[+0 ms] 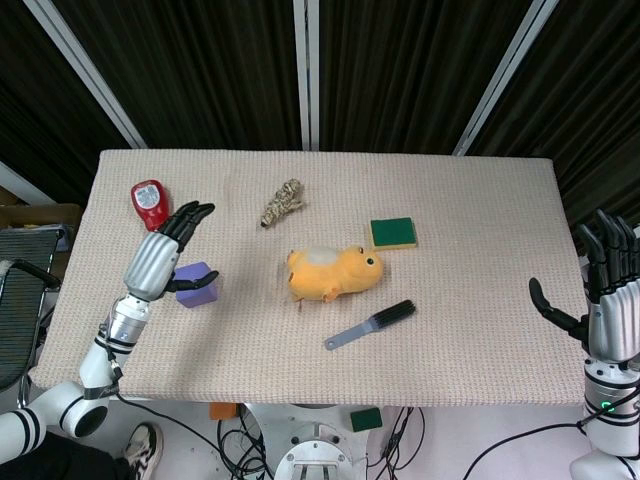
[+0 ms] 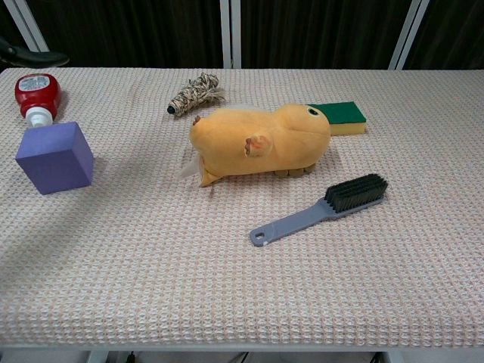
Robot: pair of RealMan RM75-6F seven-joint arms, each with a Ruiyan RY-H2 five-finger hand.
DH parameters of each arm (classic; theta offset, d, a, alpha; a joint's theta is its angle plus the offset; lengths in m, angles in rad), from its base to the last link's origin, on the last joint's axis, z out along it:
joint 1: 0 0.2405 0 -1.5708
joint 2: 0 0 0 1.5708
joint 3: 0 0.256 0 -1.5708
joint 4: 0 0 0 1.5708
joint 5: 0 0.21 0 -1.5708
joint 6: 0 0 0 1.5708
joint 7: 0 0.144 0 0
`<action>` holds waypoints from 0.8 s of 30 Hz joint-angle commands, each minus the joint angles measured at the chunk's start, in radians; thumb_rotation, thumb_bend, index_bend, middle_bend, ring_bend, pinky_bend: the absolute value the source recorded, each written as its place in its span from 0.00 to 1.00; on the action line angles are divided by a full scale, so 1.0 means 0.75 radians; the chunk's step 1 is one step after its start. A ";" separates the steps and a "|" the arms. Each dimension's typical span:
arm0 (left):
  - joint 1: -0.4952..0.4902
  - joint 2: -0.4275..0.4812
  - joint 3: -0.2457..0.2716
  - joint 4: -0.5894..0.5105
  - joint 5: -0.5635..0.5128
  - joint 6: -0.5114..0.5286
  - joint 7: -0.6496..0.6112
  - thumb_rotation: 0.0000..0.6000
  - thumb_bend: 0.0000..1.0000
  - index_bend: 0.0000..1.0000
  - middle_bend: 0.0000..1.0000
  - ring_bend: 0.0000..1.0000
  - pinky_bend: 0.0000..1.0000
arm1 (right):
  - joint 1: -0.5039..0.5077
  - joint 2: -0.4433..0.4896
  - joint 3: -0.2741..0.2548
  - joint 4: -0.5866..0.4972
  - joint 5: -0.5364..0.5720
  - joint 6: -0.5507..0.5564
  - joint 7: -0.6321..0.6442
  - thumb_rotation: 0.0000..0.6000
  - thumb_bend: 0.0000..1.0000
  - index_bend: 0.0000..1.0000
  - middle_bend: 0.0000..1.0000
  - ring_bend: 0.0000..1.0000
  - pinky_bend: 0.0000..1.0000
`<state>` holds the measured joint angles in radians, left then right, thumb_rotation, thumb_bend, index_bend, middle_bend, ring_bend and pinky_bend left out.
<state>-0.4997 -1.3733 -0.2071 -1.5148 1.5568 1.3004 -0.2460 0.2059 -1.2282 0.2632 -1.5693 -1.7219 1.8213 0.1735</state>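
Reaching stage: left hand [image 1: 168,250] hovering with fingers extended, nothing grasped, purple cube [image 1: 197,284] well below its thumb (unlifted). Right hand [image 1: 603,290] spread, released, idle off the table edge [image 1: 560,395]. Next calls for lowering and closing around the cube.

Dark slatted wall [image 1: 400,70]; beige woven table [image 1: 480,250].

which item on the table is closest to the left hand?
The purple block, below the left hand; its thumb is well above the block. The red bottle lies further off.
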 commanded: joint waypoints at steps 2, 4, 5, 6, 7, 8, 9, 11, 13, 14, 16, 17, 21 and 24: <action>-0.003 -0.006 0.012 0.007 -0.010 -0.001 0.002 1.00 0.16 0.08 0.10 0.06 0.20 | -0.002 -0.003 -0.008 0.012 0.005 0.001 0.008 1.00 0.34 0.00 0.00 0.00 0.00; -0.004 -0.005 0.015 0.006 -0.011 0.002 0.005 1.00 0.16 0.08 0.10 0.06 0.20 | -0.005 -0.001 -0.011 0.018 0.009 0.003 0.014 1.00 0.34 0.00 0.00 0.00 0.00; -0.005 -0.004 0.016 0.004 -0.011 0.005 0.008 1.00 0.16 0.08 0.10 0.06 0.20 | -0.007 0.001 -0.013 0.021 0.013 0.004 0.019 1.00 0.34 0.00 0.00 0.00 0.00; -0.005 -0.004 0.017 0.001 -0.011 0.007 0.011 1.00 0.16 0.08 0.10 0.06 0.20 | -0.009 0.002 -0.013 0.024 0.015 0.006 0.024 1.00 0.34 0.00 0.00 0.00 0.00; -0.006 -0.003 0.018 -0.003 -0.010 0.009 0.014 1.00 0.16 0.08 0.10 0.06 0.20 | -0.011 0.003 -0.015 0.028 0.017 0.008 0.030 1.00 0.34 0.00 0.00 0.00 0.00; -0.008 -0.002 0.020 -0.008 -0.008 0.010 0.019 1.00 0.16 0.08 0.10 0.06 0.20 | -0.014 0.004 -0.017 0.031 0.021 0.011 0.037 1.00 0.34 0.00 0.00 0.00 0.00; -0.010 0.000 0.022 -0.012 -0.007 0.010 0.025 1.00 0.16 0.08 0.10 0.06 0.20 | -0.016 0.005 -0.018 0.034 0.024 0.014 0.042 1.00 0.34 0.00 0.00 0.00 0.00; -0.015 0.004 0.025 -0.026 -0.006 0.006 0.041 1.00 0.16 0.08 0.10 0.06 0.20 | -0.022 0.008 -0.020 0.038 0.032 0.018 0.052 1.00 0.34 0.00 0.00 0.00 0.00; -0.020 0.009 0.026 -0.040 -0.005 0.002 0.056 1.00 0.16 0.08 0.10 0.06 0.20 | -0.027 0.011 -0.023 0.042 0.036 0.020 0.062 1.00 0.34 0.00 0.00 0.00 0.00; -0.024 0.012 0.027 -0.050 -0.005 -0.001 0.067 1.00 0.16 0.08 0.10 0.06 0.20 | -0.029 0.013 -0.024 0.045 0.038 0.022 0.067 1.00 0.34 0.00 0.00 0.00 0.00; -0.033 0.014 0.026 -0.064 -0.006 -0.010 0.082 1.00 0.16 0.08 0.10 0.06 0.20 | -0.032 0.015 -0.025 0.049 0.041 0.026 0.075 1.00 0.34 0.00 0.00 0.00 0.00; -0.044 0.015 0.023 -0.072 -0.006 -0.019 0.094 1.00 0.16 0.08 0.10 0.06 0.20 | -0.034 0.017 -0.026 0.052 0.042 0.028 0.081 1.00 0.34 0.00 0.00 0.00 0.00; -0.101 0.026 -0.002 -0.108 0.000 -0.071 0.150 1.00 0.16 0.09 0.10 0.06 0.20 | -0.042 0.021 -0.029 0.061 0.046 0.038 0.095 1.00 0.34 0.00 0.00 0.00 0.00; -0.183 0.047 -0.037 -0.151 -0.003 -0.162 0.199 1.00 0.16 0.12 0.13 0.06 0.20 | -0.048 0.026 -0.031 0.065 0.051 0.043 0.101 1.00 0.34 0.00 0.00 0.00 0.00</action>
<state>-0.6001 -1.3498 -0.2158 -1.6046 1.5555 1.2201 -0.1214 0.1704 -1.2090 0.2403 -1.5212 -1.6839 1.8530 0.2491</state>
